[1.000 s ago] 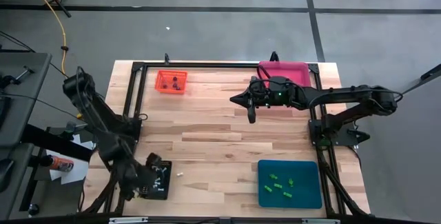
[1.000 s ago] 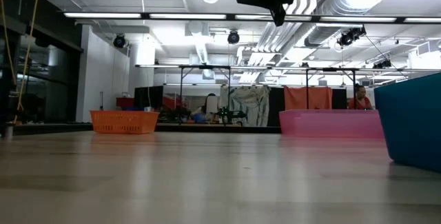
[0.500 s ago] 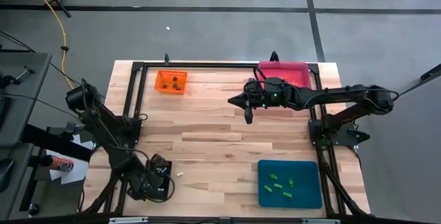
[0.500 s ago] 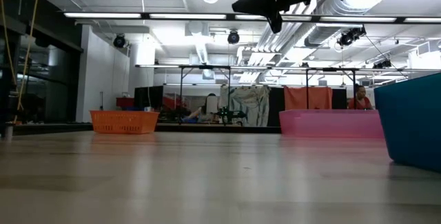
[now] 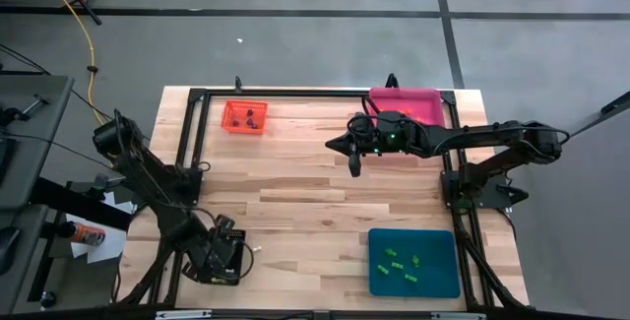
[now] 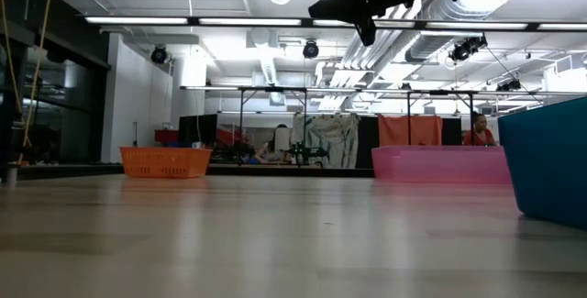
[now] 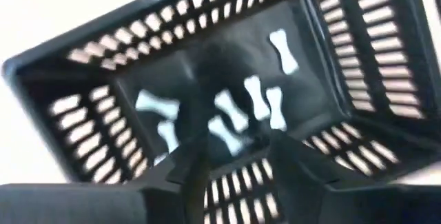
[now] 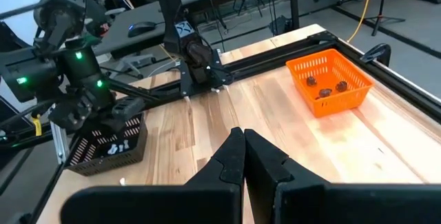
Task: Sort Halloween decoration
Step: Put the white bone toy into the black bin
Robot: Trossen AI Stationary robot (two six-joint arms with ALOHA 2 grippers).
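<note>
Since 1 s ago, left arm has swung lower and its left hand (image 5: 219, 257) now hangs right over the black tray (image 5: 236, 271) at the tabletop's (image 5: 295, 192) near-left corner. Left wrist view shows the fingers (image 7: 196, 158) parted, nothing between them, tray interior straight below. Looks like a release into the tray, just done or underway.

Right hand (image 5: 355, 166) hovers mid-tabletop beside the pink tray (image 5: 428, 96), fingers pinched together, empty; arm barely shifted vs. earlier.

Where the decorations are:
- white bones (image 7: 256, 98): several loose on the black tray's floor, plus one white bit (image 5: 256, 249) on the tabletop just beside that tray.
- dark brown pieces (image 8: 324, 92): in the orange tray (image 5: 244, 116), far-left.
- green pieces (image 5: 394, 261): scattered in the teal tray (image 5: 448, 271), near-right.

Handling, my guess: trinkets are tiny hard plastic, v. light, stiff, likely a bit slick, so they can pop out of a pinch or bounce on drop. Not fragile. Bones: take across the narrow middle shank, not the knobby ends, fingertips low to the wood. The stray white bit lies flat, so approach straight down w/ a small opening.
</note>
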